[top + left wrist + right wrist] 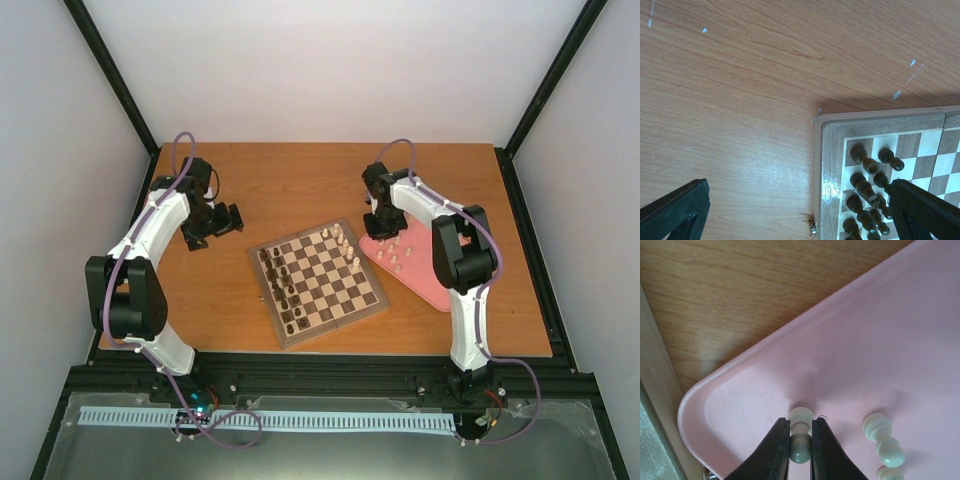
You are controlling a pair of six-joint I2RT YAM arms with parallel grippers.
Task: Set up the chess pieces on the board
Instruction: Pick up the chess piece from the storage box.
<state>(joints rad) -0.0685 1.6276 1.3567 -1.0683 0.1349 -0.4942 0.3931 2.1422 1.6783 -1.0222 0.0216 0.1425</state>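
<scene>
pinching a pale pawn point(801, 416) between its closed fingers, right gripper point(800, 440) sits low in a corner of the pink tray point(880, 340). second pale pawn point(883, 437) just beside. more chess pieces point(345, 245) stand along the board point(330, 285) edge nearest the tray. left gripper point(796, 210) spread wide, empty, over the table point(740, 100) by the corner with dark pieces point(865, 187).
</scene>
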